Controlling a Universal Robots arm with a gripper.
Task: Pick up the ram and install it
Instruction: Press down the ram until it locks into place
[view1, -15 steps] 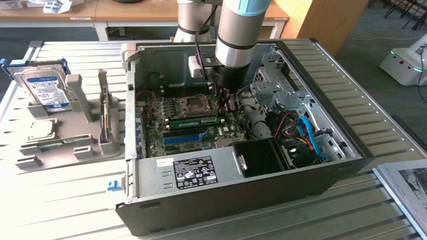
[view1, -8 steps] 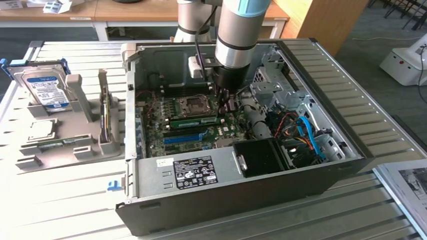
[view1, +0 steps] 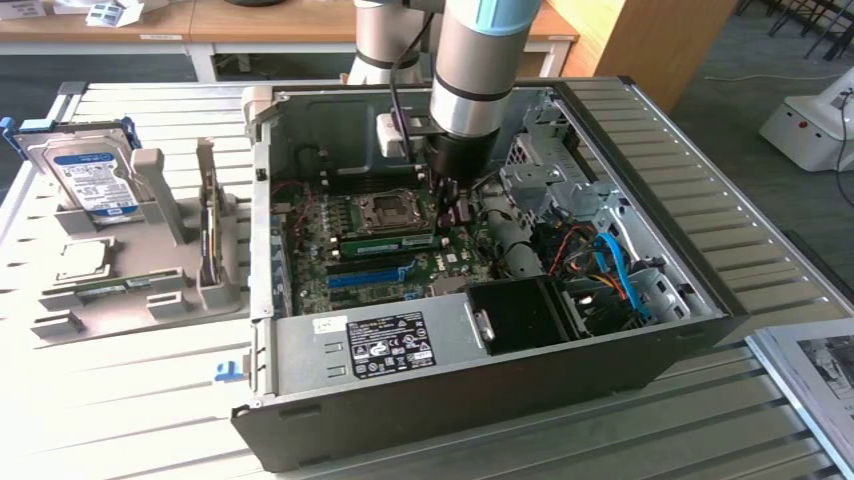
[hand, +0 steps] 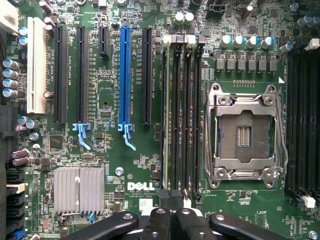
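Closed gripper (hand: 171, 222) partly cut off, ram (view1: 388, 241) on motherboard (hand: 135, 165), contact unclear

Opened-up Dell tower on the bench, guts on show

In the exterior view the open case (view1: 507, 395) sits mid-frame on the slatted table (view1: 134, 420), and a grey stand (view1: 147, 285) out at 9 o'clock props a hard drive (view1: 91, 178) upright. Inside the case, the power supply (view1: 380, 345) is at 6 o'clock, the blue cables (view1: 621, 275) are at 3 o'clock, and the CPU socket (view1: 390, 208) is mid-motherboard (view1: 314, 262). Up close, the blue slot (hand: 124, 75) stands between black slots. The white slot (hand: 36, 65) is further off, and a finned heatsink (hand: 79, 190) sits by the Dell logo.
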